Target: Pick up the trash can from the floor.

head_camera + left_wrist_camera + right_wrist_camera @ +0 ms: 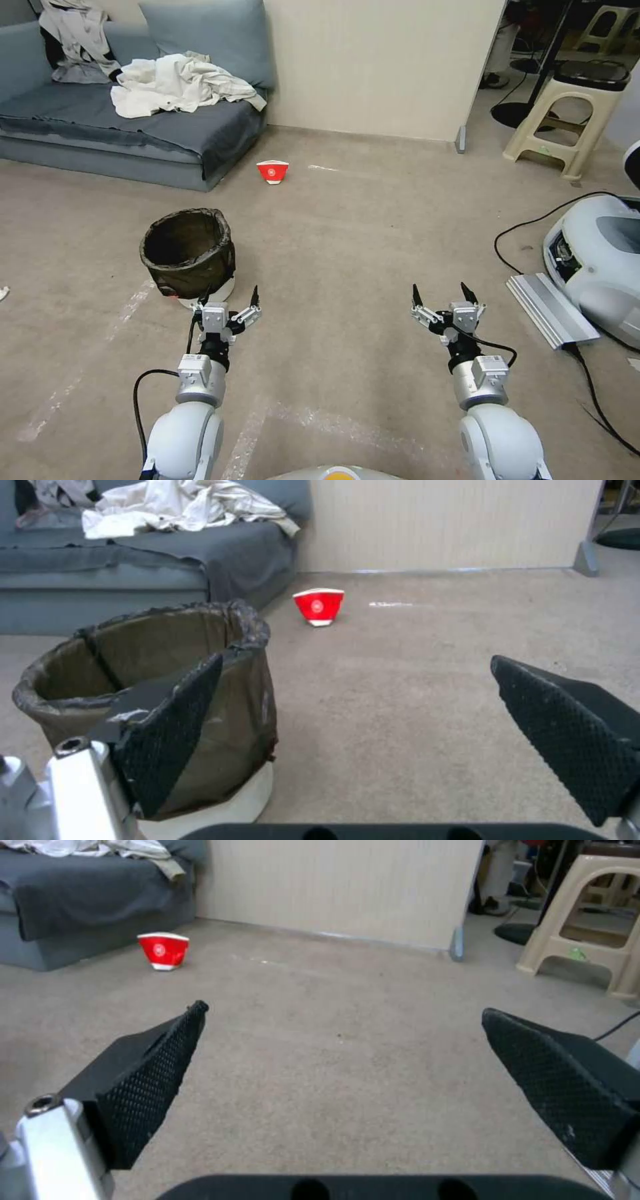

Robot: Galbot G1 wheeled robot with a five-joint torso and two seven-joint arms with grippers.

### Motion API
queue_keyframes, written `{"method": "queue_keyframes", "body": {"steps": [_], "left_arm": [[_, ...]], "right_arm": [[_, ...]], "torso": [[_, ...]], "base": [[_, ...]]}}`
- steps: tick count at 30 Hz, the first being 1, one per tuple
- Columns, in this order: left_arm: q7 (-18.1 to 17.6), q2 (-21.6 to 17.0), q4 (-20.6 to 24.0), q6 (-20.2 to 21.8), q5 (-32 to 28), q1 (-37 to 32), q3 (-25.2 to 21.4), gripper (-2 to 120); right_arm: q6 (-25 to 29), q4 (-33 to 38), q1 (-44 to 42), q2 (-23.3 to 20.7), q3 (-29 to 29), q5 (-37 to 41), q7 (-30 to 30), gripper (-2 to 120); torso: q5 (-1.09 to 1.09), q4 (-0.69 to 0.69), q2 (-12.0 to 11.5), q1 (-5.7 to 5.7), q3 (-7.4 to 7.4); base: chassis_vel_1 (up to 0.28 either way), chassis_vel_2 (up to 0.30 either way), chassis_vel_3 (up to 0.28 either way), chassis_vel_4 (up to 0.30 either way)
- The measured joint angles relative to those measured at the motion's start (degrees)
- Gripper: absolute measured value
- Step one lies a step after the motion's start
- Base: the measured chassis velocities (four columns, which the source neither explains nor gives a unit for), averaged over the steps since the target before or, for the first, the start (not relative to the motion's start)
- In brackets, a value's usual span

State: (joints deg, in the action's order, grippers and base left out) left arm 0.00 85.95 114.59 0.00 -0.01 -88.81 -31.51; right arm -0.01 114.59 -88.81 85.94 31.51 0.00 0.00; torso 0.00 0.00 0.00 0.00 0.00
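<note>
The trash can (188, 257), a small round white bin lined with a dark bag folded over its rim, stands upright on the beige carpet floor (347, 227) at front left. My left gripper (230, 297) is open and hovers just right of the bin's base, not touching it. In the left wrist view the trash can (250, 715) sits partly behind one finger of the open left gripper (357, 660). My right gripper (440, 293) is open over bare carpet to the right, holding nothing, and the right wrist view shows the right gripper (345, 1009) with bare floor between its fingers.
A red-and-white paper cup (273, 171) stands on the carpet beyond the bin. A grey sofa (133, 127) with clothes is at the back left, a beige stool (567, 113) at the back right. A white machine (600, 267), a grey panel (550, 310) and cables lie right.
</note>
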Motion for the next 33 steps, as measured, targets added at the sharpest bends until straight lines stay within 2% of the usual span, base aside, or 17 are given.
{"method": "queue_keyframes", "body": {"steps": [33], "left_arm": [[0.0,0.0,0.0,0.0,0.0,0.0,0.0,100]], "right_arm": [[0.0,0.0,0.0,0.0,0.0,0.0,0.0,100]], "torso": [[0.0,0.0,0.0,0.0,0.0]], "base": [[0.0,0.0,0.0,0.0]]}}
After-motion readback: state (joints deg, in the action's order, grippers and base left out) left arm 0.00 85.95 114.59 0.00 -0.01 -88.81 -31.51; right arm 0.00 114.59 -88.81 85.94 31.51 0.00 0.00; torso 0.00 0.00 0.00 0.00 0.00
